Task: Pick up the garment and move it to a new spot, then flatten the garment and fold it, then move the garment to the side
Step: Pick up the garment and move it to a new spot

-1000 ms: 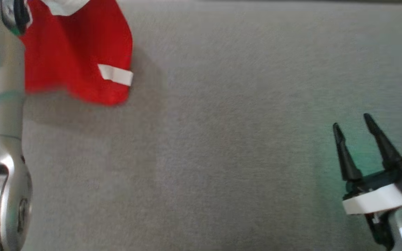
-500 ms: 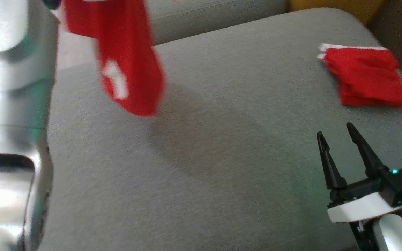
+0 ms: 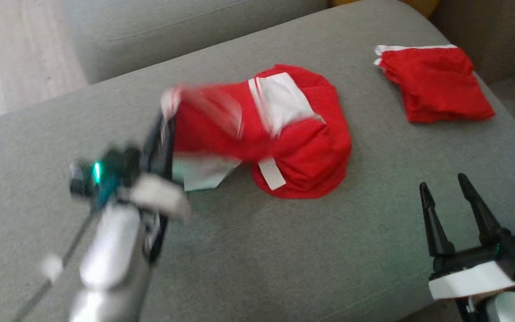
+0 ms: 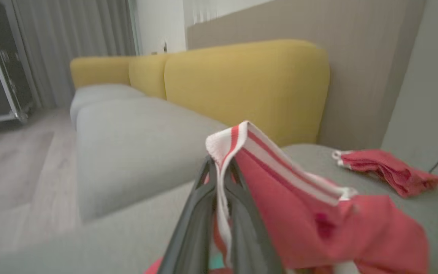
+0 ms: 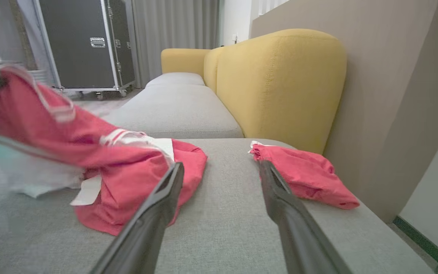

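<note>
my left gripper (image 3: 166,127) is looking blurry and is pinching one end of the red garment (image 3: 304,152), holding it up. the rest is lying bunched on the grey cushion (image 3: 284,259). my right gripper (image 3: 443,184) is hovering at the lower right, fingers spread apart. a folded red cloth (image 3: 436,85) is lying at the far right.

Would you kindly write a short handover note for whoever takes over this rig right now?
Left gripper: jaws shut on the striped edge of the garment, holding that edge up off the sofa seat.
Right gripper: open, empty, near the seat's front right.
The garment's bulk lies bunched mid-seat; a folded red garment lies at the far right.
Done: nothing flattened yet. Left: flatten, fold, move aside.
</note>
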Robot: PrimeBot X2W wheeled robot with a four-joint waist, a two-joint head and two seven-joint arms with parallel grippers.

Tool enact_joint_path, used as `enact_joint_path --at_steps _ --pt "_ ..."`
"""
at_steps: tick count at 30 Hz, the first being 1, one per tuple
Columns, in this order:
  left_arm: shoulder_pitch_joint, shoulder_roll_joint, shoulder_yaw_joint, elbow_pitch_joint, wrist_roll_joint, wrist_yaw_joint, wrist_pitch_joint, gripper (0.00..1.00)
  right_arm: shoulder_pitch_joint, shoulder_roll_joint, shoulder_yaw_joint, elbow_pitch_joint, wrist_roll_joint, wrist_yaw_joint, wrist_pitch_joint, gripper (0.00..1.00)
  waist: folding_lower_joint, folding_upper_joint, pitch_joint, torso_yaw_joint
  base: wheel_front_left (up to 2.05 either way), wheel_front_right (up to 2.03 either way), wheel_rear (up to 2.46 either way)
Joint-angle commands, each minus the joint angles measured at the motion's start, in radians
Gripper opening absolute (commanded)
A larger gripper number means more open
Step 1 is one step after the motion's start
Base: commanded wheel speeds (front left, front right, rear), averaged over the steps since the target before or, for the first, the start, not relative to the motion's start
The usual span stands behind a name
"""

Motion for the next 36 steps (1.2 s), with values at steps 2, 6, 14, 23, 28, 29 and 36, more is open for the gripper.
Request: enact_joint_path --at_steps 2,6,14,23,28,29,36 --pt "0.041 0.008 0.029 -0.066 -0.034 -0.009 -0.022 0.0 0.0 -0.004 0.012 -0.032 -0.002 -0.001 -0.003 1.0 -0.0001 -0.0001 -0.007 0.035 0.0 0.0 0.0" --pt "0.269 -0.01 0.049 -0.129 -0.062 0.026 -0.03 0.98 0.025 0.0 0.011 -0.011 -0.004 -0.001 -0.003 1.0 -0.0001 -0.0001 -0.044 0.093 0.0 0.0 0.0" --pt "0.517 -0.024 0.08 -0.373 0.006 0.169 -0.03 1.0 0.07 0.022 -0.013 0.028 -0.008 -0.001 -0.003 1.0 -0.0001 -0.0001 -0.108 0.2 0.0 0.0 0.0" --pt "0.712 -0.025 0.053 -0.646 0.1 0.309 -0.03 1.0 0.114 0.062 -0.038 0.06 -0.025 -0.001 -0.003 1.0 -0.0001 -0.0001 -0.174 0.288 0.0 0.0 0.0" --pt "0.781 -0.025 0.037 -0.682 0.142 0.318 -0.031 1.0 0.138 0.076 -0.033 0.06 -0.033 -0.001 -0.003 1.0 -0.0001 -0.0001 -0.192 0.315 0.0 0.0 0.0" --pt "0.789 -0.025 0.038 -0.682 0.141 0.317 -0.031 1.0 0.142 0.078 -0.033 0.06 -0.034 -0.001 -0.003 1.0 -0.0001 -0.0001 -0.195 0.319 0.0 0.0 0.0" --pt "0.804 -0.025 0.046 -0.68 0.144 0.312 -0.031 1.0 0.156 0.09 -0.032 0.058 -0.037 -0.001 -0.003 1.0 -0.0001 -0.0001 -0.206 0.337 0.0 0.0 0.0"
